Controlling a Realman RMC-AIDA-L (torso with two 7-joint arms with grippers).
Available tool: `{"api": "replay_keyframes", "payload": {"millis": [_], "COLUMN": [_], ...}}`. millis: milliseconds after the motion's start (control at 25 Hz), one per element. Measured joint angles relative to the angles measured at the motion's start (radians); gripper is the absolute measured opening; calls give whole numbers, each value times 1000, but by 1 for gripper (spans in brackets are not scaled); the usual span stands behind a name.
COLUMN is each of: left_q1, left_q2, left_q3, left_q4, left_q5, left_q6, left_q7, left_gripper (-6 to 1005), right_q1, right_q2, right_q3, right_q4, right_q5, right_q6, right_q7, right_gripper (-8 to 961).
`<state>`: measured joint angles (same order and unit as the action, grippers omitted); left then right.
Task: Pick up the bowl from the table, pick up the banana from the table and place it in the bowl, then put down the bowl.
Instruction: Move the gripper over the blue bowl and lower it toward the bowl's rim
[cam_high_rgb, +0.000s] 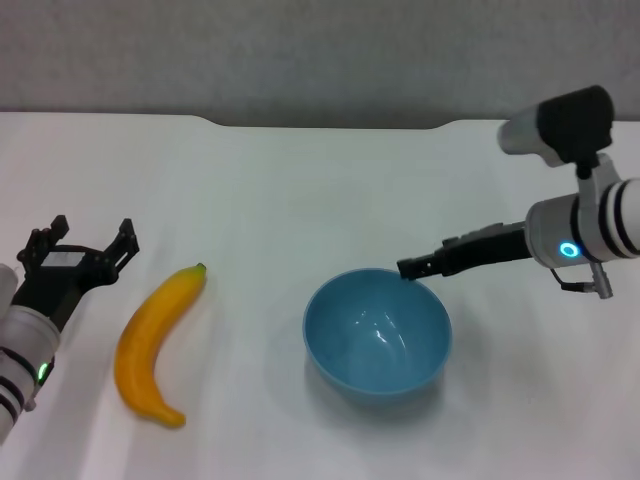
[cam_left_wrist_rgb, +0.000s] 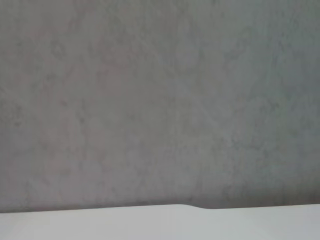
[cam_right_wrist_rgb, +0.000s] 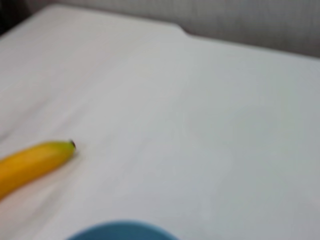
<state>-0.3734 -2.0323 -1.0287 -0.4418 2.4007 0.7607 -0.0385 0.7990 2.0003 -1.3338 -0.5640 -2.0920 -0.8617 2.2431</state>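
Observation:
The light-blue bowl (cam_high_rgb: 377, 335) stands upright on the white table (cam_high_rgb: 300, 190), right of centre. Its rim also shows in the right wrist view (cam_right_wrist_rgb: 122, 231). The yellow banana (cam_high_rgb: 155, 345) lies flat on the table to the bowl's left, its stem tip pointing away from me. It also shows in the right wrist view (cam_right_wrist_rgb: 32, 162). My right gripper (cam_high_rgb: 412, 267) reaches in from the right, its tip at the bowl's far right rim. My left gripper (cam_high_rgb: 88, 237) is open and empty at the table's left side, left of the banana.
A grey wall stands behind the table. The table's far edge has a shallow notch (cam_high_rgb: 325, 125). The left wrist view shows only the wall and a strip of the table edge (cam_left_wrist_rgb: 150, 222).

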Motion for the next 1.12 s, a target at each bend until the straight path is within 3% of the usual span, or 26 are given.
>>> {"api": "replay_keyframes", "payload": {"millis": [240,440,1120], "left_q1": [-4,-5,-19], "left_q2": [0,1,0], "left_q3": [1,1,1], "left_q4": [-8,-9,-25], "left_q5": [0,0,0], "left_q6": [0,1,0], "left_q7": [-4,-2,1], "left_gripper": [893,893,894], "right_q1": [62,58,50], "right_q2": [1,6,21], "right_q3": [24,25,5], "right_q4": [3,12,105], "right_q5": [-137,-145,-102], "right_q6": [-88,-154,-37], "right_q7": [110,128,110], "right_gripper": [908,908,895]}}
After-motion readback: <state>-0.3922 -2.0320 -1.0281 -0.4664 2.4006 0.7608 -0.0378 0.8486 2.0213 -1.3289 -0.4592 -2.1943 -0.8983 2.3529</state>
